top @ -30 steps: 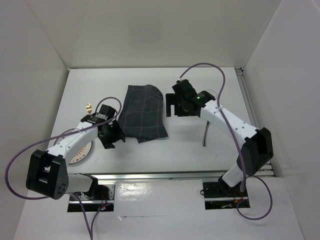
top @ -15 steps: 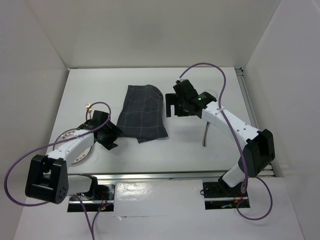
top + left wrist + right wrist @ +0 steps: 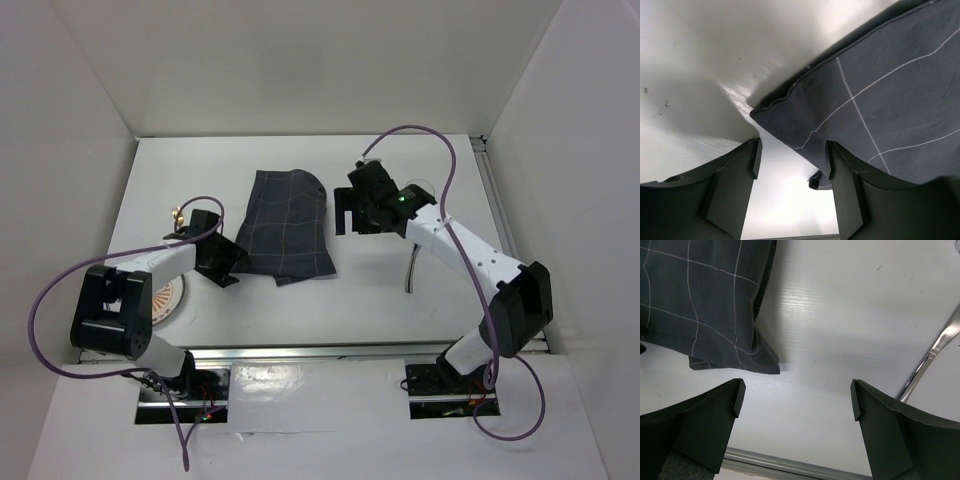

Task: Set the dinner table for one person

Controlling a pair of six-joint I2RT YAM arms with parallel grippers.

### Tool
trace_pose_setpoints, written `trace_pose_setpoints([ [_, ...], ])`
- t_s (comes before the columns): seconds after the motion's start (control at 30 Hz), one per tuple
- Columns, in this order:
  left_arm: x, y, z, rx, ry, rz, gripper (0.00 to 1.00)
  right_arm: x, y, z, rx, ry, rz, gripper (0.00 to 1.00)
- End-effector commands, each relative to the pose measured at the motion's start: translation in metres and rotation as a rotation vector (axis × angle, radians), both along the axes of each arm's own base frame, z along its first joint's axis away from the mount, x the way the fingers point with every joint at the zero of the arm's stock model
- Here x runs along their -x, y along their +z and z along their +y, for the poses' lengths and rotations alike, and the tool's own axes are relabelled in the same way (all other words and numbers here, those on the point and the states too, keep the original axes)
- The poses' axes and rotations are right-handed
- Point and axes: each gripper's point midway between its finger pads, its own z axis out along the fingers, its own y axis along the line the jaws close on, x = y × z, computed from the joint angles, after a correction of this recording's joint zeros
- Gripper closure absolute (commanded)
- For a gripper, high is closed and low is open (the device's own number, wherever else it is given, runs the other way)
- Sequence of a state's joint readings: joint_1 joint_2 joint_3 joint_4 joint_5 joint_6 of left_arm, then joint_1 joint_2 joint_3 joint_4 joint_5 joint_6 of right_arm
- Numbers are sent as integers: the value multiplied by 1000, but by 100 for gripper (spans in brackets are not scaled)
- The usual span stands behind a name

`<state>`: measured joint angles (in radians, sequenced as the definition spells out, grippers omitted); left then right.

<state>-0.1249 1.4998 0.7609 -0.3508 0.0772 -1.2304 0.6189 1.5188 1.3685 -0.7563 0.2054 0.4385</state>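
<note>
The dinner table [image 3: 300, 300] is a white top with a dark grid-lined cloth mat [image 3: 288, 225] lying rumpled near its middle. My left gripper [image 3: 230, 265] is low at the mat's left edge. In the left wrist view it [image 3: 793, 145] is open, and the mat's corner [image 3: 760, 110] lies just ahead of the fingers, with its edge running behind the right finger [image 3: 845, 185]. My right gripper [image 3: 348, 222] hovers right of the mat. It [image 3: 797, 385] is open wide over bare table.
A patterned plate [image 3: 165, 298] lies partly under the left arm, and a small gold object [image 3: 177, 213] sits behind it. A silver utensil [image 3: 410, 270] lies right of the mat, its handle [image 3: 935, 352] in the right wrist view. A metal rail [image 3: 790, 465] edges the near side.
The left arm's elbow has moved forward and away from the left wall, and its gripper has shifted slightly up along the mat's left edge. The right arm has barely moved.
</note>
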Motion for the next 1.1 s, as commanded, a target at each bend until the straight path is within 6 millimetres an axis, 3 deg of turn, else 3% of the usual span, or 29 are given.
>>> trace_pose_setpoints([
  [0.0, -11, 2, 1, 0, 17, -26, 29, 5, 23, -6, -14, -26, -48, 0],
  [0.1, -17, -1, 2, -12, 11, -30, 31, 10, 21, -8, -27, -44, -41, 0],
  [0.27, -21, -10, 0, -12, -2, 2, 42, 20, 18, -9, -57, -60, -14, 0],
  [0.37, -17, -17, 6, -32, -14, 17, 67, 28, 12, -9, -77, -73, 17, 0],
  [0.4, -23, -12, 5, -35, -24, -2, 80, 31, 6, -9, -73, -68, 34, 0],
  [0.43, -22, -10, 6, -40, -34, 7, 100, 34, 2, -9, -74, -61, 49, 0],
  [0.53, -41, 19, 6, -62, -64, -49, 100, 50, -15, -8, -85, -63, 105, 0],
  [0.67, -61, 81, 7, -81, -89, -144, 100, 61, -25, 3, -124, -47, 118, 0],
  [0.7, -69, 105, 6, -84, -98, -179, 100, 60, -27, 5, -139, -63, 119, 0],
  [0.77, -76, 128, 7, -97, -103, -218, 100, 71, -38, 16, -147, -25, 119, 0],
  [0.8, -85, 151, 3, -99, -121, -269, 100, 64, -36, 28, -186, -19, 73, 0],
  [0.83, -84, 158, 5, -115, -130, -270, 100, 72, -49, 35, -179, 10, 71, 0],
  [0.9, -92, 176, 0, -118, -150, -311, 100, 60, -43, 58, -239, 64, -39, 0],
  [0.93, -93, 181, -5, -122, -171, -327, 100, 68, -53, 66, -229, 112, -58, 0],
  [1.0, -93, 188, -8, -120, -180, -338, 100, 59, -48, 81, -288, 121, -126, 0],
  [1.07, -94, 187, -9, -121, -181, -329, 100, 61, -61, 93, -280, 153, -123, 3],
])
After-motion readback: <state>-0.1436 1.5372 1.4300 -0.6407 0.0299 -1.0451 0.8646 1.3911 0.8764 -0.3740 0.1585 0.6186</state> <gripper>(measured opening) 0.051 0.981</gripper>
